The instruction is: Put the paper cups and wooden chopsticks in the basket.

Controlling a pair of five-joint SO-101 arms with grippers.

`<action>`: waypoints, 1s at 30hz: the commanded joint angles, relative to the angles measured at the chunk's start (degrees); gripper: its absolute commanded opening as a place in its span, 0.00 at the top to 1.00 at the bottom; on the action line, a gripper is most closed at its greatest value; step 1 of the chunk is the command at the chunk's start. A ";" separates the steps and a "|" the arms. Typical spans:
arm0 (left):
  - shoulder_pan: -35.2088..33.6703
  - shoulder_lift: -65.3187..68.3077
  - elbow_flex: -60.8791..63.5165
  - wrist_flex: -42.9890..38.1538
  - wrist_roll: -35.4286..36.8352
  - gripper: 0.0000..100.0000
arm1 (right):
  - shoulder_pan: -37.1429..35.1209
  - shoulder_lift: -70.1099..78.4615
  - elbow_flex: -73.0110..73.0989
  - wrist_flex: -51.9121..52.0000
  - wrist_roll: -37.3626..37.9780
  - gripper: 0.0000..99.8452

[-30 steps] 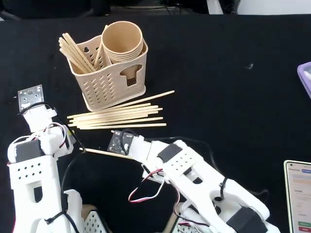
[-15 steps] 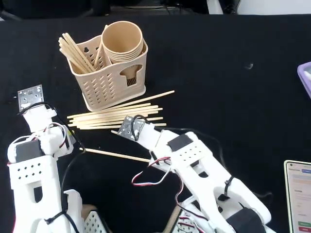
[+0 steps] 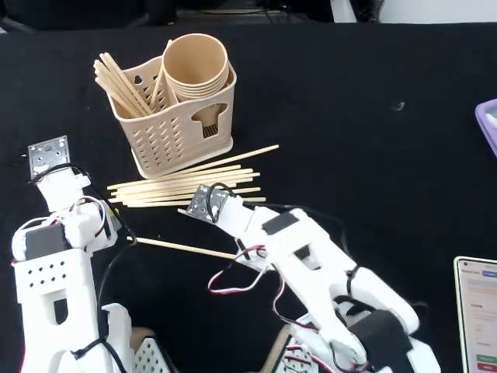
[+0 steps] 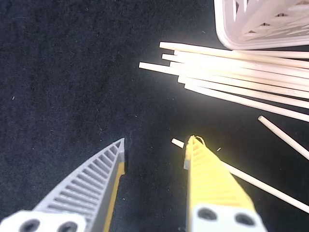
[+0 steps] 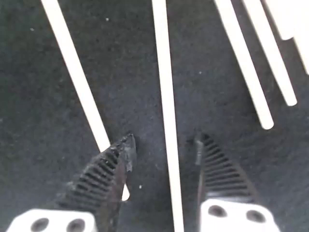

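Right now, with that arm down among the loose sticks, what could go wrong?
1. The right end effector is open astride one chopstick, but a neighbouring chopstick runs right by one finger; closing might catch or flick it.
2. The basket already holds the paper cups and leaning chopsticks, so a new one may snag on entry.

Nested paper cups (image 3: pixel 196 66) and leaning wooden chopsticks (image 3: pixel 120 81) in the beige basket (image 3: pixel 172 138); loose chopsticks (image 3: pixel 186 187) flat beside it.
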 commanded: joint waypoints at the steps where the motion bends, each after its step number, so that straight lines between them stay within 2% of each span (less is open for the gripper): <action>1: 0.22 -0.44 -0.92 0.35 -0.62 0.79 | 0.97 0.04 -2.42 0.00 0.00 0.89; 3: 0.22 -0.53 -0.92 0.35 -0.62 0.79 | 1.05 -1.98 -2.51 0.18 -0.35 0.99; 8: 0.22 -0.53 -0.92 0.35 -0.62 0.79 | 0.62 -12.97 -2.07 5.80 -0.44 0.99; 11: 0.22 -0.53 -0.92 0.26 -0.62 0.79 | -2.29 -20.00 -0.92 9.32 -1.85 0.99; 15: 0.22 -0.70 -0.92 0.26 -0.62 0.79 | -8.00 -25.10 4.18 6.42 -6.68 0.99; 18: 0.22 -0.88 -0.92 0.44 -0.62 0.79 | -9.67 -24.04 6.29 2.64 -7.65 0.99; 25: 0.22 -0.97 -0.92 0.44 -0.62 0.79 | -10.02 -15.34 3.74 1.49 -7.74 0.82; 30: 0.22 -0.97 -0.92 0.44 -0.62 0.79 | -10.11 -10.07 2.86 1.05 -7.56 0.81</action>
